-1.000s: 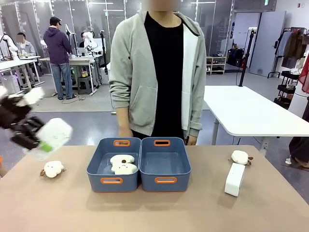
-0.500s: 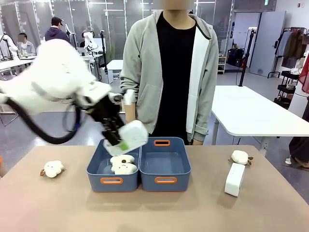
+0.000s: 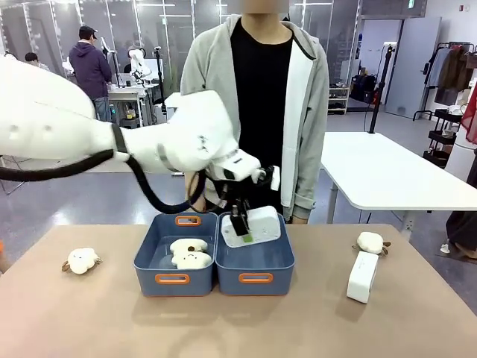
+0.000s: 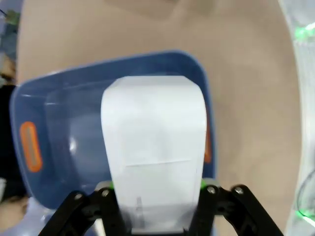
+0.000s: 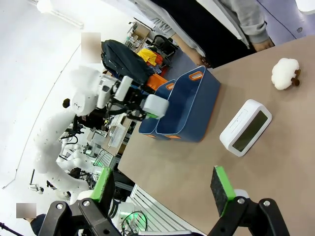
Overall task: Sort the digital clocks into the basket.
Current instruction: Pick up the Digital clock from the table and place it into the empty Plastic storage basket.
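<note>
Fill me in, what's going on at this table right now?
The left tool is shut on a white digital clock, holding it just over the right-hand blue basket. The joined left basket holds plush toys. A second digital clock lies on the right of the table beside another plush toy. The right tool is open above that side. A person stands at the far edge.

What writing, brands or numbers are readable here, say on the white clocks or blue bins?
None is readable.
Held clock, in the left hand: one small mark, too blurred.
Other clock: dark screen, no digits visible.
Blue bins: no print.
Green sign near the ceiling: too small.
</note>
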Motion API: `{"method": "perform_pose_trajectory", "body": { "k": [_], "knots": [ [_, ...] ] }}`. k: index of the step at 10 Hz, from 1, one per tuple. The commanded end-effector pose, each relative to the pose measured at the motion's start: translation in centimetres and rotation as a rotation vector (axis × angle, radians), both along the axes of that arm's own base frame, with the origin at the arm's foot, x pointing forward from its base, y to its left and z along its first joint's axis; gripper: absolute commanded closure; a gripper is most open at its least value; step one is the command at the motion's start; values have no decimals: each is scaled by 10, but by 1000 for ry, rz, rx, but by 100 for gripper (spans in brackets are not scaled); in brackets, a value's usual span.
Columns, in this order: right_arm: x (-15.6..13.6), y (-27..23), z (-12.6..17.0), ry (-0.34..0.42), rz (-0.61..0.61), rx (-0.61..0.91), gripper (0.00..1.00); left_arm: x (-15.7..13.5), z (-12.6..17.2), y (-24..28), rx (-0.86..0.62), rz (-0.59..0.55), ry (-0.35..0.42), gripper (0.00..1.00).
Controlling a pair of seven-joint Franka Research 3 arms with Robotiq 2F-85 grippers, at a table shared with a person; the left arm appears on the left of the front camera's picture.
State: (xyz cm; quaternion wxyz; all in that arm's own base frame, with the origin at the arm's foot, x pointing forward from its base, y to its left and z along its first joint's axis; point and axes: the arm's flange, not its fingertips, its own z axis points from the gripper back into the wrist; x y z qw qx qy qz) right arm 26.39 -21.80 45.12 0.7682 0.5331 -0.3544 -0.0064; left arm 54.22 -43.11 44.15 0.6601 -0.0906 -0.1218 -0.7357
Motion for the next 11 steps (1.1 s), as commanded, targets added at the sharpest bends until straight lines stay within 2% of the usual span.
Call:
{"method": "perform_pose_trajectory", "body": {
  "k": [1, 2, 5, 6, 7, 8, 9, 10, 11],
  "knots": [
    [0, -1, 0, -17, -3, 8, 0, 25, -13, -23, 71, 42, 20, 100],
    [0, -1, 0, -17, -3, 8, 0, 28, -25, -25, 87, 55, 51, 100],
    [0, -1, 0, -17, -3, 8, 0, 27, -37, -27, 104, 46, 60, 100],
    [0, -1, 0, -17, -3, 8, 0, 26, -36, -26, 107, 46, 60, 39],
    [0, -1, 0, -17, -3, 8, 0, 25, -35, -24, 103, 48, 61, 37],
    [0, -1, 0, -17, -3, 8, 0, 26, -35, -22, 103, 52, 58, 26],
    [0, -1, 0, -17, -3, 8, 0, 25, -34, -19, 101, 57, 65, 23],
    [0, -1, 0, -17, -3, 8, 0, 22, -31, -15, 93, 57, 68, 12],
    [0, -1, 0, -17, -3, 8, 0, 18, -26, -8, 78, 62, 74, 11]
  ]
}}
